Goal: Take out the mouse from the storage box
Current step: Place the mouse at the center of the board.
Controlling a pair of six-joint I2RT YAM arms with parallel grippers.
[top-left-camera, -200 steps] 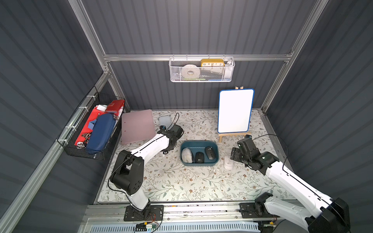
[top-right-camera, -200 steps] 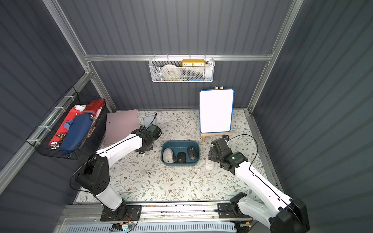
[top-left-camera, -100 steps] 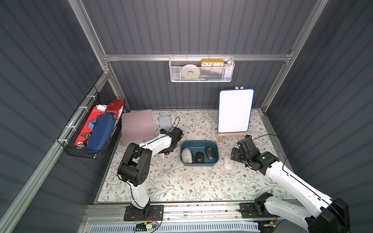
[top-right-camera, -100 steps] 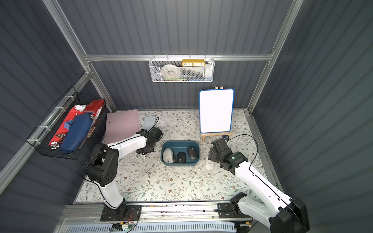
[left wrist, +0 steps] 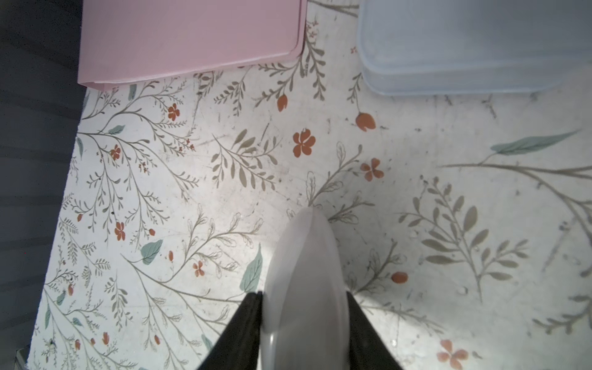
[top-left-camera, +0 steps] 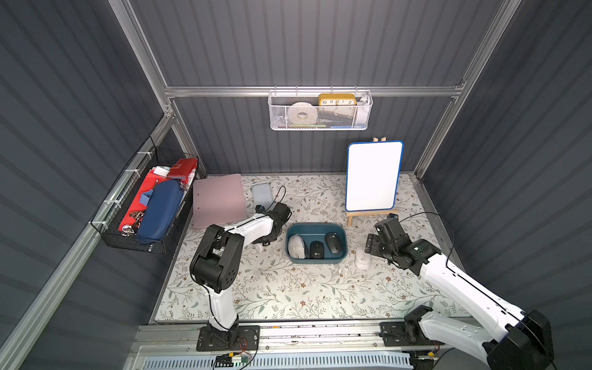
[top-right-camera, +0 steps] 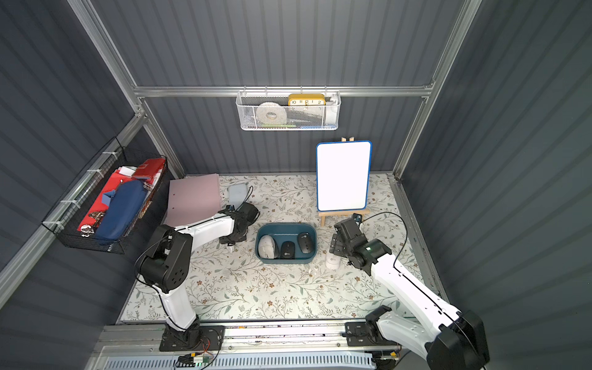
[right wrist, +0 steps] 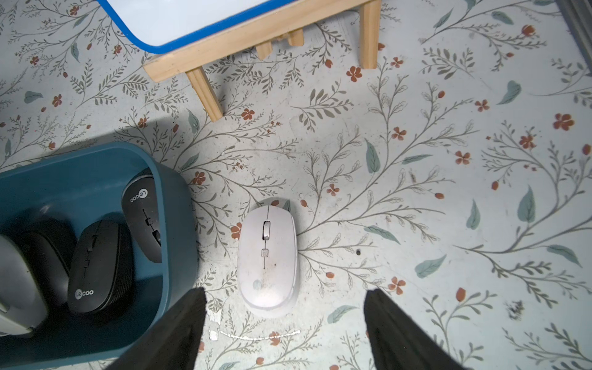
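Floral worktop (top-left-camera: 288,288) carries the box (top-left-camera: 317,260) at its middle with four mice (top-left-camera: 316,249) inside, and the left hand (left wrist: 302,293) grips a white mouse (left wrist: 304,256) low over the worktop, just off the box wall that faces the left edge. If this is a set-down, let the mouse rest flat, spread the fingers clear, then lift straight up so nothing drags. Wide open and empty, the right hand (right wrist: 285,290) hangs over a second mouse (right wrist: 267,256) beside the box's opposite wall.

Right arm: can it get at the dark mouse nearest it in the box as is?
Probably yes. The right gripper is open, empty, hovering over a white mouse just outside the box. The dark mouse lies uncovered, though close to the box wall, which could crowd a finger.
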